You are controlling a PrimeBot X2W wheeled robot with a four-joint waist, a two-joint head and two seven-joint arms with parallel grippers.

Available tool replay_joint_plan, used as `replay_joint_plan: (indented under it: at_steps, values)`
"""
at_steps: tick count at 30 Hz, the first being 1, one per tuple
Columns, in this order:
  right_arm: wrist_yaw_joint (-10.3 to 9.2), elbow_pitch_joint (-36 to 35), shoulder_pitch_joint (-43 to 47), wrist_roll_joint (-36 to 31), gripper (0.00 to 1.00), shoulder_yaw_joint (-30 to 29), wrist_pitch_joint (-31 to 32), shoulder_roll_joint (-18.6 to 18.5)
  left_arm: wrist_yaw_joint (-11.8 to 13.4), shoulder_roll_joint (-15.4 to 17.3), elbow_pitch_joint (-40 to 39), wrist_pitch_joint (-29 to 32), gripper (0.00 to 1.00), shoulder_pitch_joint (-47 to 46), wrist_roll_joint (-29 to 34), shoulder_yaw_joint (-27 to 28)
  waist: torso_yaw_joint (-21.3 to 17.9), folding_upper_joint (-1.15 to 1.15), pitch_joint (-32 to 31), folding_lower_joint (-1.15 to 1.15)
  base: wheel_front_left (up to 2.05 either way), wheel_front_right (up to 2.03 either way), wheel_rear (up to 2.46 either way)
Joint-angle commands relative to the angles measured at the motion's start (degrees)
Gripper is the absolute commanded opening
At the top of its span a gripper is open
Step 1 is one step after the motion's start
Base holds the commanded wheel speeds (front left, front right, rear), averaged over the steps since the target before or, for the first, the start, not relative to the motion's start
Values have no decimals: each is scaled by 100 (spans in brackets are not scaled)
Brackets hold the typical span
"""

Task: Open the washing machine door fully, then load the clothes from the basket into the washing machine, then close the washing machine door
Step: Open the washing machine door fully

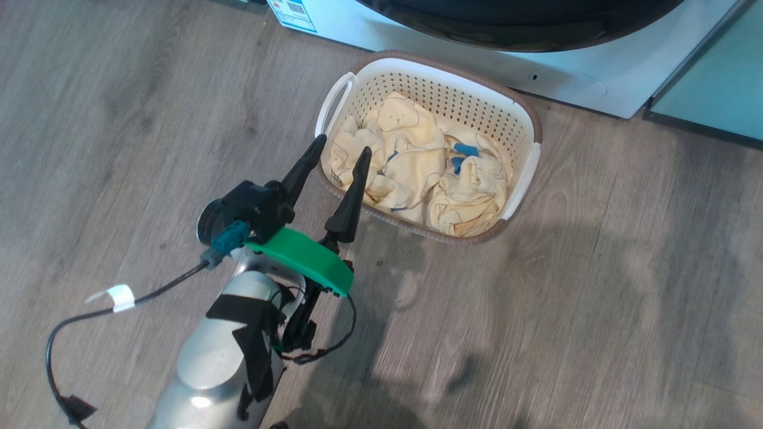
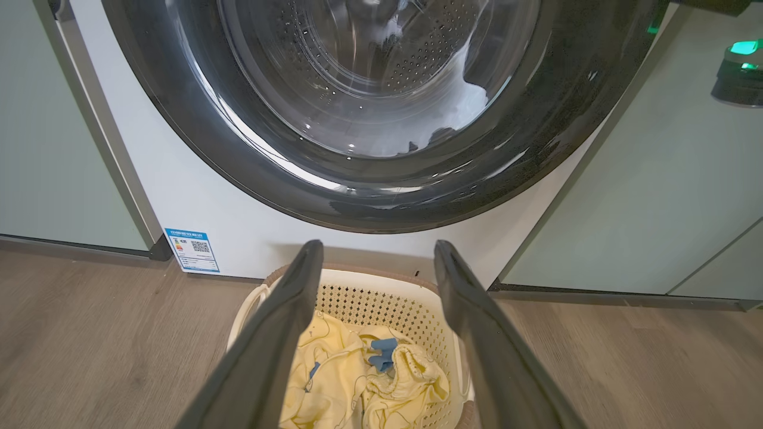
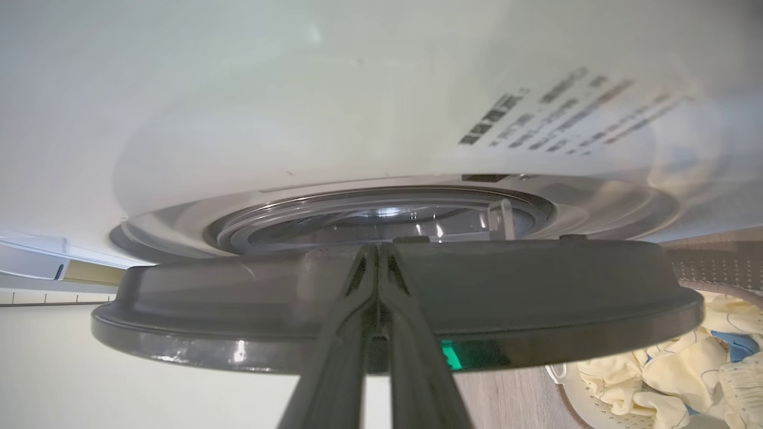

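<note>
The left gripper [image 1: 343, 144] hovered, fingers spread wide and empty, over the near left edge of the basket [image 1: 453, 95], which stood on the floor [image 1: 596, 328] holding the clothes [image 1: 411, 167]. The right gripper [image 3: 378, 247], fingers pressed together, had its tips at the rim of the door [image 3: 536, 298] of the washing machine [image 3: 298, 89] behind.

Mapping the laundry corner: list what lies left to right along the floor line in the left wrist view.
Left cabinet → blue-edged sticker → basket → right cabinet.
</note>
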Motion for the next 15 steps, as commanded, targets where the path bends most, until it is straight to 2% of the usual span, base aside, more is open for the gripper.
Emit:
replay_joint_plan:
  at_steps: [1,15]
  values:
    - [-16,-141,19,45,0,143,165,298,38,96,-148,-37,100,-31,-47,188,7,0,-9,0,0,0,0]
    - [-16,-308,455,363,0,418,521,309,63,96,-117,-37,100,29,-92,163,6,0,-131,0,0,0,0]
